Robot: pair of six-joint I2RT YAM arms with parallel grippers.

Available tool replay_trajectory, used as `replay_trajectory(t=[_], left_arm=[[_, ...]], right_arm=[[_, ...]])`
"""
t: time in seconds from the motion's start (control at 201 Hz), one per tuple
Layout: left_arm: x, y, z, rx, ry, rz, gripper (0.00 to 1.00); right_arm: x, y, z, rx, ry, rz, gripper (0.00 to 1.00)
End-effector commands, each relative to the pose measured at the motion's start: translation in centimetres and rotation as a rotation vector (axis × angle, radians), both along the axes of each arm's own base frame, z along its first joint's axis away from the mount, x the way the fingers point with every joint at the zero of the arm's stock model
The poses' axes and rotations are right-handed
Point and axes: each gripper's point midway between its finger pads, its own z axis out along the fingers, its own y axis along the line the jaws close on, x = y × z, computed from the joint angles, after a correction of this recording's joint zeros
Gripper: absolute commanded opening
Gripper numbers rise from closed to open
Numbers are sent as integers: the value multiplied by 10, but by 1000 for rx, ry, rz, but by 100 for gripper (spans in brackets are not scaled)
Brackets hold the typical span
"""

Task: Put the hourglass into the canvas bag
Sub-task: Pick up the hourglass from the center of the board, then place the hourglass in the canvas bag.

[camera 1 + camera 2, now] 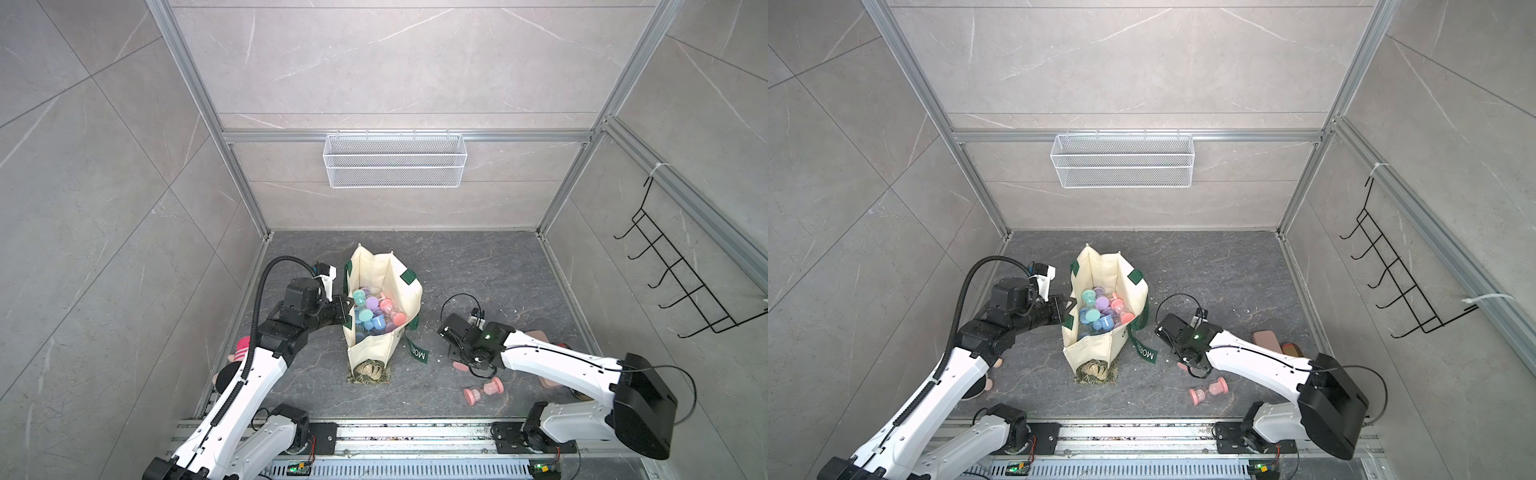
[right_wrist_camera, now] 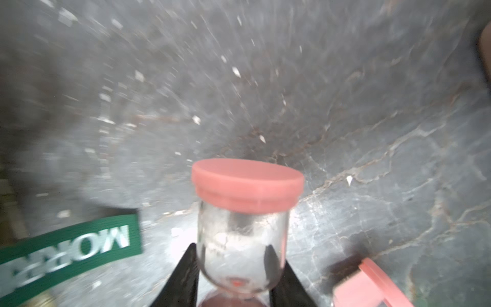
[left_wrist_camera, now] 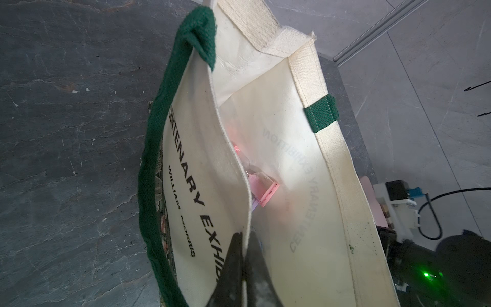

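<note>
The cream canvas bag [image 1: 372, 351] [image 1: 1094, 353] stands open mid-floor, with several coloured hourglasses [image 1: 374, 311] inside. My left gripper [image 1: 345, 305] [image 1: 1068, 309] [image 3: 245, 235] is shut on the bag's [image 3: 305, 186] left rim, with the fabric pinched between its jaws. Right of the bag, my right gripper [image 1: 469, 361] [image 1: 1190, 361] [image 2: 239, 255] is shut on a pink-capped hourglass [image 2: 247, 183], low over the floor. In both top views only a pink bit of this hourglass [image 1: 459, 366] [image 1: 1181, 365] shows under the wrist. Another pink hourglass [image 1: 484, 390] [image 1: 1208, 390] lies on the floor nearby.
The bag's green lettered tag [image 1: 417, 351] [image 2: 69, 249] trails on the floor towards my right gripper. A flat pink case [image 1: 540, 336] [image 1: 1266, 338] lies behind the right arm. A patterned cloth [image 1: 368, 372] sits at the bag's foot. A wire basket [image 1: 395, 160] and a hook rack [image 1: 685, 282] hang on the walls.
</note>
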Motion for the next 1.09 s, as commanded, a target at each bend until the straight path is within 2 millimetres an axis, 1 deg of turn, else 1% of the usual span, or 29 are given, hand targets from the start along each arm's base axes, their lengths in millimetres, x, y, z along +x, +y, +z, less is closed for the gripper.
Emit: replay_trajectory(t=[0.0, 0.075, 0.139, 0.289, 0.309, 0.383, 0.508, 0.587, 0.652, 0.707, 0.826, 0.945, 1.085], left_arm=[[-5, -5, 12, -22, -38, -42, 0], [-5, -5, 12, -24, -41, -42, 0], [-5, -5, 11, -24, -38, -42, 0], [-4, -6, 12, -25, -37, -45, 0], [-4, -6, 12, -25, -38, -45, 0], [-4, -6, 11, -25, -37, -45, 0], [-5, -5, 12, -23, -39, -42, 0], [-5, -5, 12, -25, -42, -41, 0], [-4, -5, 10, -22, -33, -40, 0], [-3, -6, 8, -19, -26, -41, 0], [-4, -5, 9, -20, -28, -40, 0], [-4, -5, 8, -21, -27, -41, 0], [-5, -5, 9, -21, -32, -39, 0]], right_arm=[[4, -12, 32, -44, -62, 27, 7], [8, -13, 55, -30, -119, 43, 2], [13, -9, 79, 2, -172, 61, 0], [27, 11, 138, 42, -290, 192, 0], [29, 16, 148, 48, -308, 210, 0], [37, 30, 172, 62, -349, 256, 0], [48, 68, 212, 124, -422, 353, 0], [53, 92, 229, 154, -460, 406, 0], [57, 108, 237, 181, -477, 429, 0], [59, 123, 240, 213, -482, 453, 0], [63, 149, 237, 270, -463, 496, 0], [66, 170, 222, 291, -408, 522, 0], [70, 200, 192, 328, -318, 550, 0]])
